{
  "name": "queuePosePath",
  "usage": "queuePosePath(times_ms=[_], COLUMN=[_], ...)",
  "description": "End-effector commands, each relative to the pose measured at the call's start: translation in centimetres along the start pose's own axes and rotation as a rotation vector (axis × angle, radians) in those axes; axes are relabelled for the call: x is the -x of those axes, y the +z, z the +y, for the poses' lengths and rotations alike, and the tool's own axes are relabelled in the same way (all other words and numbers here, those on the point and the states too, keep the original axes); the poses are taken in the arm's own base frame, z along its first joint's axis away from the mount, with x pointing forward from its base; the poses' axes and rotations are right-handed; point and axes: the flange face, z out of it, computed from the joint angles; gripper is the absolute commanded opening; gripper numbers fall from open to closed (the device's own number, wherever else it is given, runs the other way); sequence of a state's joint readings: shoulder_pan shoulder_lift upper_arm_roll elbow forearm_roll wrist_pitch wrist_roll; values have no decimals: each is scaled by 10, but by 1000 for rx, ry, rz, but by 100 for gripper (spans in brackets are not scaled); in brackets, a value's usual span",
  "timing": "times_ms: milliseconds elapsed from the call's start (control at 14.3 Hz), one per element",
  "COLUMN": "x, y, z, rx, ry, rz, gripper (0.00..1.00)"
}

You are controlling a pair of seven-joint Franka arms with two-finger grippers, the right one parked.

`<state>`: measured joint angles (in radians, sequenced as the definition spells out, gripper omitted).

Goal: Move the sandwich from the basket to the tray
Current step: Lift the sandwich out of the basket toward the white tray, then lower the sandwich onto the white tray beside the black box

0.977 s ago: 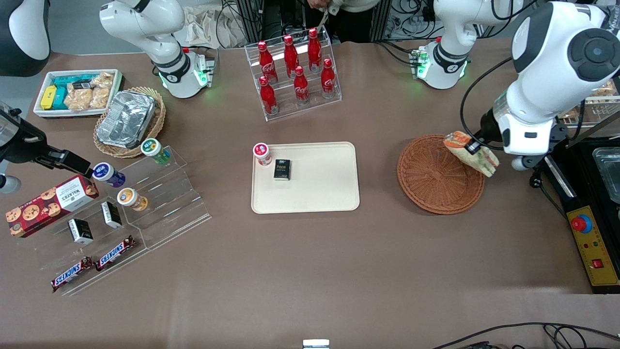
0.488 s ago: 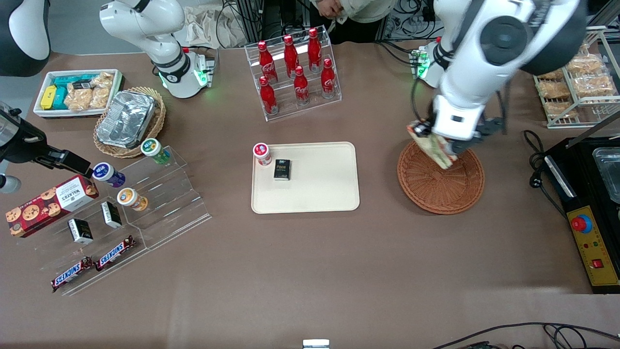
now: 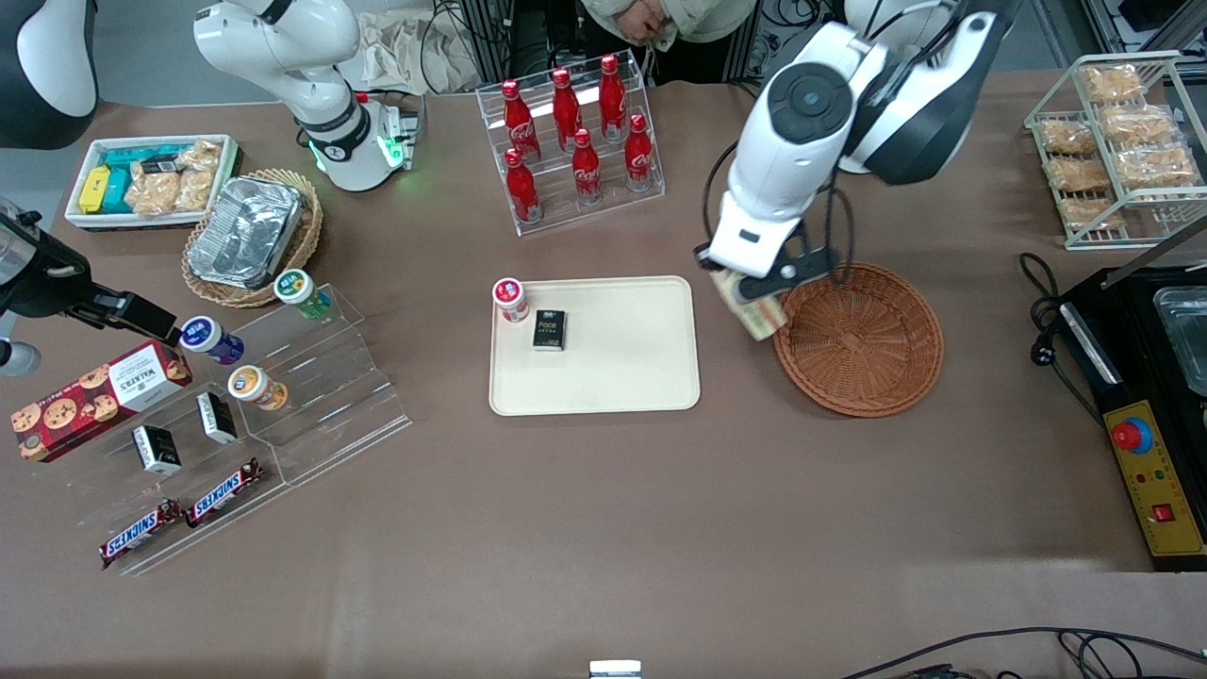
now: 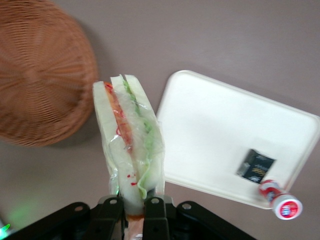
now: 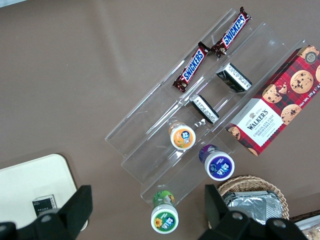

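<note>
gripper [image 4: 132, 202] pinching wrapped sandwich [image 4: 129, 150] by one end, so it hangs clear of worktop | pos: betw wicker basket [image 3: 858, 339] & tray [image 3: 622, 377] | next: over tray's bare part

The arm [image 3: 801, 141] hides most of the sandwich [image 3: 752, 306]; in the left wrist view the frame edge crops the basket [image 4: 40, 75].

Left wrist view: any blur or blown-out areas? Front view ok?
Left wrist view: tray nearly blown out to white, basket weave smeared, sandwich in the claw fairly sharp. Front view: evenly lit, sharp, with soft glare patches on the table.
</note>
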<state>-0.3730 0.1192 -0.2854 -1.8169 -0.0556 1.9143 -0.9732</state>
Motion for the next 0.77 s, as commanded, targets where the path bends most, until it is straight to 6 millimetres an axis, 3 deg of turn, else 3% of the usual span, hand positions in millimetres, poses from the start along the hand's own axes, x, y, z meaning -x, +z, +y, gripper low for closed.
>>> queuePosePath(times_ms=[0,349,488,698], x=[11,20,14,12], y=[26,112,144,173], z=[35,68,69,68], rx=[49,60,25,18], ry=[43,161,223,354], rz=[5,-11,-21,-26], gripper=[0,0,0,0])
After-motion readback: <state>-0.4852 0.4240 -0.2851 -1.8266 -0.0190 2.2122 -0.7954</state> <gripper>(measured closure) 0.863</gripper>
